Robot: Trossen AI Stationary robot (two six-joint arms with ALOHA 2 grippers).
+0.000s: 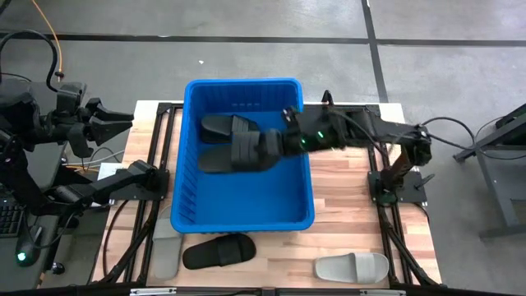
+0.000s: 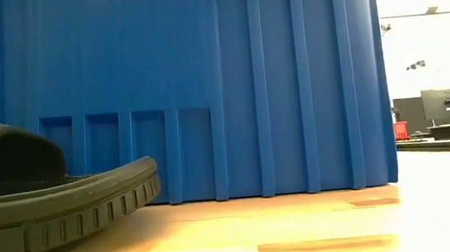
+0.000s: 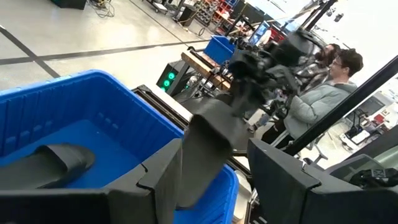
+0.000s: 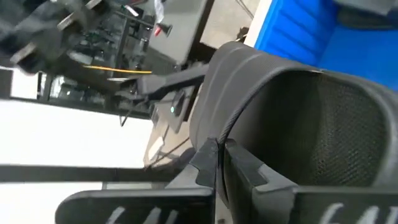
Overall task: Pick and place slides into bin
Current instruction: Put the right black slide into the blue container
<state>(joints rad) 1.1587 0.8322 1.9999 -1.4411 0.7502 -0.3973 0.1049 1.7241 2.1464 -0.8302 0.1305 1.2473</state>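
Evidently black slide (image 1: pixel 246 150) in right jaws, over bin (image 1: pixel 193 215)

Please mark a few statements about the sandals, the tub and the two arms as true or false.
1. The right gripper holds a black sandal over the blue tub. True.
2. The tub is empty. False: another black sandal already lies inside.
3. A black sandal and a light grey sandal lie on the table outside the tub. True.
4. The left gripper is reaching into the tub. False: it waits beside the tub's left wall.
5. The tub lies tipped on its side. False: it stands upright.
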